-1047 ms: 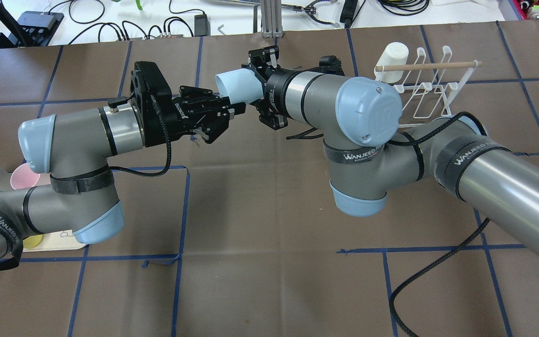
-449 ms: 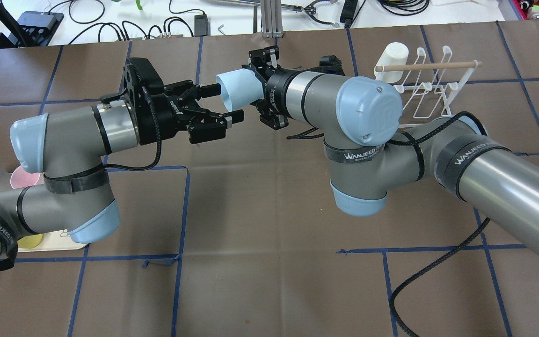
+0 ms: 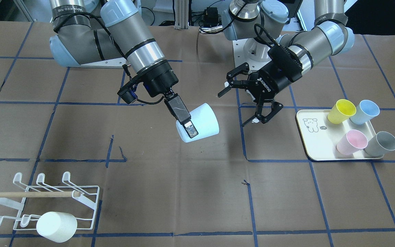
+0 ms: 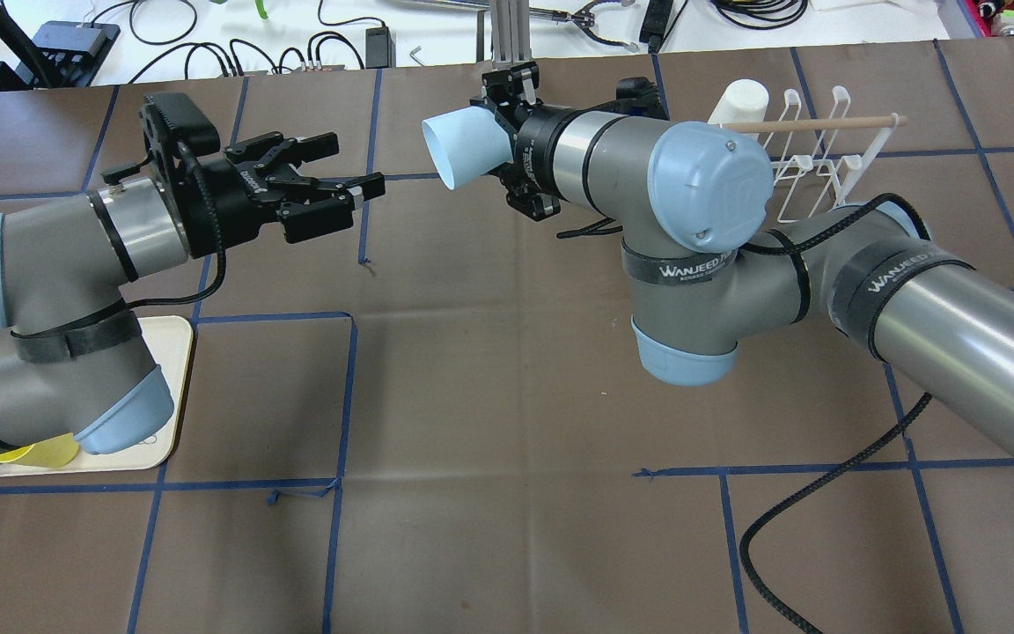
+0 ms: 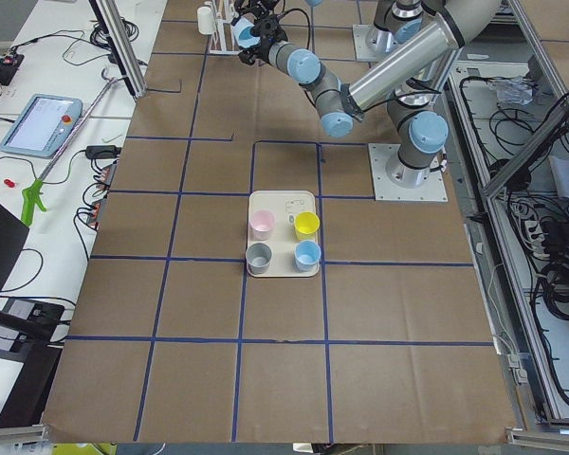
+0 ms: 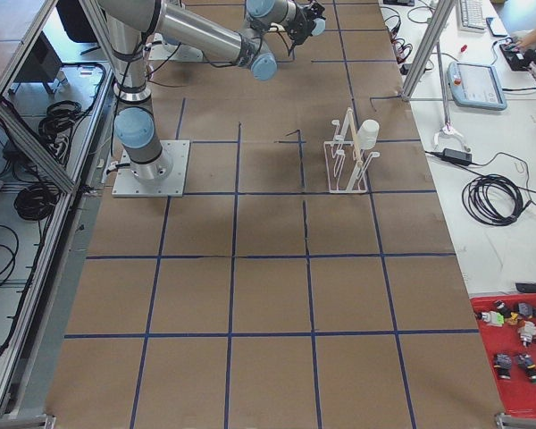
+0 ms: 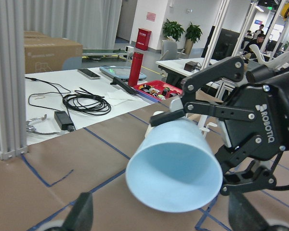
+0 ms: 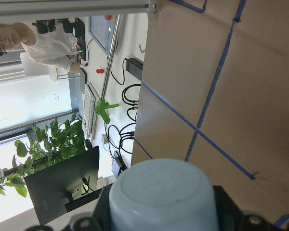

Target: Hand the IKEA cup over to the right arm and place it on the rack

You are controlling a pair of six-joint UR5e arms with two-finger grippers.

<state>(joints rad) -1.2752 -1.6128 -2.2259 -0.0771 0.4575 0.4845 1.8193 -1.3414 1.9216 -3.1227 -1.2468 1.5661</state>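
Left fingers (image 4: 318, 141) drew back, spread; right fingers (image 3: 183, 115) grip blue cup (image 3: 202, 123).

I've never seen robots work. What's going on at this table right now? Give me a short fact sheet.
Held cup: pale blue cup, on its side in the air, mouth toward the other arm
Holder: right gripper, shut on it
Left gripper: open, empty, apart from the cup
Rack: white wire rack, one white cup on it
Tray: cream tray with yellow cup, blue cup, pink cup, grey cup
Not yet done: held cup onto the rack
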